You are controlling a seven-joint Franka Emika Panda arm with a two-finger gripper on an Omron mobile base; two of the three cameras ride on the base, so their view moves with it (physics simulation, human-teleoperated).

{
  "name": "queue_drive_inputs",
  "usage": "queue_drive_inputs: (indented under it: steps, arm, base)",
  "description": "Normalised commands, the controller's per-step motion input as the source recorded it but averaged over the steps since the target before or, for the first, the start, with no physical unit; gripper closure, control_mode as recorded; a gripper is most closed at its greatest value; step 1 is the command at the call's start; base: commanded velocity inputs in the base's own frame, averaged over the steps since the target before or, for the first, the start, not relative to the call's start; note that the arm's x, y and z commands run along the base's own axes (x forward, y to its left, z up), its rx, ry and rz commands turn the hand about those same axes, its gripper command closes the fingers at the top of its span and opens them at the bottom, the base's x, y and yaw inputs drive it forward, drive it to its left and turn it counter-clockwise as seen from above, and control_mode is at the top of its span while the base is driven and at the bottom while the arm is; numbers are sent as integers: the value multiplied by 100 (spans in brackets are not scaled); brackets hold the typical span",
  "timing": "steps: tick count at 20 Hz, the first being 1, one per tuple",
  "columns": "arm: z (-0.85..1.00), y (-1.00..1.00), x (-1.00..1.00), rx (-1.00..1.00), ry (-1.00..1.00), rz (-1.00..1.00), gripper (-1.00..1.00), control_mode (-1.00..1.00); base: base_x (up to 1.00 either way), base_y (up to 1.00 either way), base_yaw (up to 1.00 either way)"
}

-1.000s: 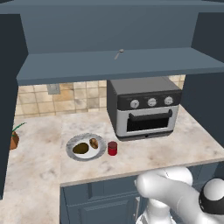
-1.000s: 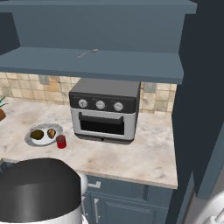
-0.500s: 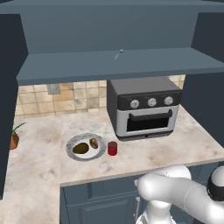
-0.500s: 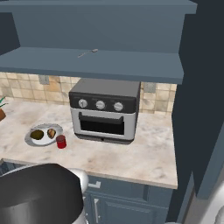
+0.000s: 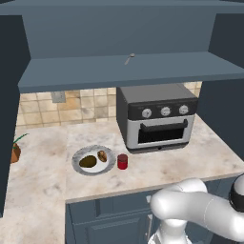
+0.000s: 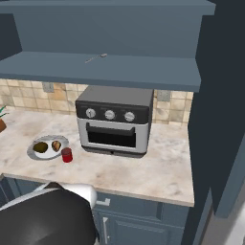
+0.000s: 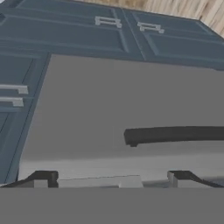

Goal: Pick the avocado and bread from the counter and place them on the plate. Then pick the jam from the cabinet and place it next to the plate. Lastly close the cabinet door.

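The plate (image 5: 77,155) (image 6: 31,152) lies on the counter left of the toaster oven. On it rest the dark green avocado (image 5: 88,161) (image 6: 40,147) and the brown bread (image 5: 102,156) (image 6: 56,145). The red jam (image 5: 122,161) (image 6: 67,154) stands upright just right of the plate, close to its rim. Above, the cabinet is open at the front, with a small utensil lying on its shelf. In the hand view my gripper (image 7: 111,180) is open and empty, low down in front of a grey panel with a dark handle.
A toaster oven (image 5: 159,116) (image 6: 114,122) stands at the back of the counter. A potted plant (image 5: 15,151) sits at the far left. Tall dark panels flank the counter on both sides. Blue lower drawers (image 7: 65,30) and wood floor (image 7: 205,11) lie beyond the gripper.
My arm has sunk a little lower in the right base view. The plate, the food and the jam have not moved. The gripper has stayed open.
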Motion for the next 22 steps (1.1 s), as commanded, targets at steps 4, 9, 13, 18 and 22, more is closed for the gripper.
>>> queue_drive_inputs:
  steps: [4, 9, 13, 18, 22]
  arm:
    - [5, -2, 10, 0, 0, 9, -100, -100]
    - [10, -4, 14, 1, 7, 8, -100, -100]
    - [2, -8, 8, 5, 6, 10, -100, -100]
    - [0, -14, 2, 8, 7, 18, -100, -100]
    - [0, -12, -1, 8, 4, 20, -100, -100]
  base:
    - [0, 0, 0]
    - [0, 0, 0]
    - [0, 0, 0]
    - [0, 0, 0]
    - [0, 0, 0]
